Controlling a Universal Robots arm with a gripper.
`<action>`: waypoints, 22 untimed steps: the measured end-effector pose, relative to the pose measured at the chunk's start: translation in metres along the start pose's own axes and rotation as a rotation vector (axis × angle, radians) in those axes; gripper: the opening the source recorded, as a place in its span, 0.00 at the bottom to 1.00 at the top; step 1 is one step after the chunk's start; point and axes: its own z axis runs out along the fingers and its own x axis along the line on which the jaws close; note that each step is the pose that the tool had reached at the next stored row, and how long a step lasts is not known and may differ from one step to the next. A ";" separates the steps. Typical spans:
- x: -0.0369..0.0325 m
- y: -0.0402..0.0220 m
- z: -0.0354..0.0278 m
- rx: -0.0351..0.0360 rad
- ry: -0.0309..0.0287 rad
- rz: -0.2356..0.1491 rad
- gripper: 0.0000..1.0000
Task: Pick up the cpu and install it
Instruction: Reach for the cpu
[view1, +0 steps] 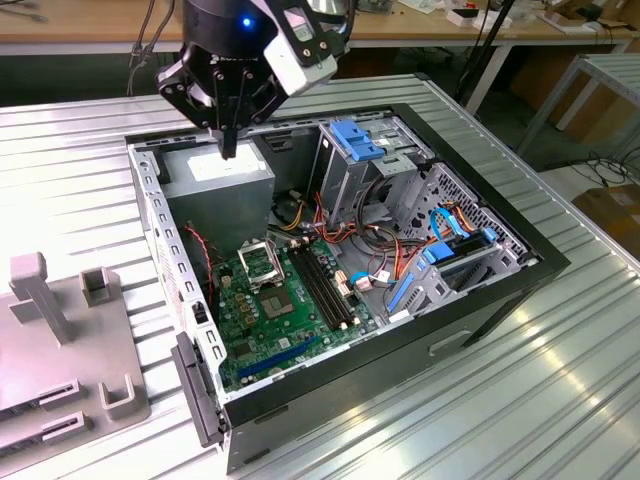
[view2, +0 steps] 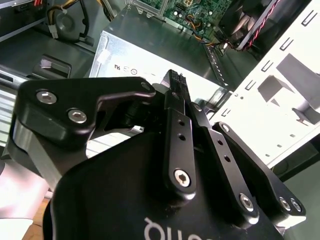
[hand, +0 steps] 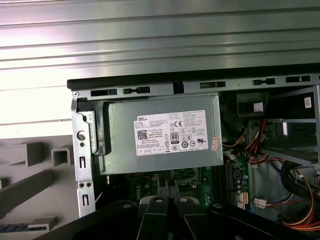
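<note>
My gripper (view1: 228, 148) hangs above the open computer case (view1: 500, 290), over the grey power supply (view1: 215, 190) at the case's far end. Its two black fingers (view2: 175, 107) are pressed together and I see nothing between them. The cpu is hidden or out of view. The black socket with its metal frame (view1: 258, 262) lies on the green motherboard (view1: 275, 315), below and nearer to the camera than the gripper. In the first wrist view the power supply (hand: 165, 140) lies straight under the gripper.
Drive cages with blue clips (view1: 355, 140) and bundles of coloured cables (view1: 390, 255) take up the case's side on the exterior view's right. Long black memory slots (view1: 325, 285) run beside the socket. A grey fixture with upright posts (view1: 60, 340) stands on the ribbed metal table (view1: 80, 160).
</note>
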 end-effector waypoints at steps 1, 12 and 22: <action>0.0003 0.0000 0.0000 0.0000 0.0002 0.000 0.11; 0.0048 -0.0004 0.0007 0.0002 0.0027 0.000 0.11; 0.0088 -0.0007 0.0015 0.0004 0.0058 0.000 0.11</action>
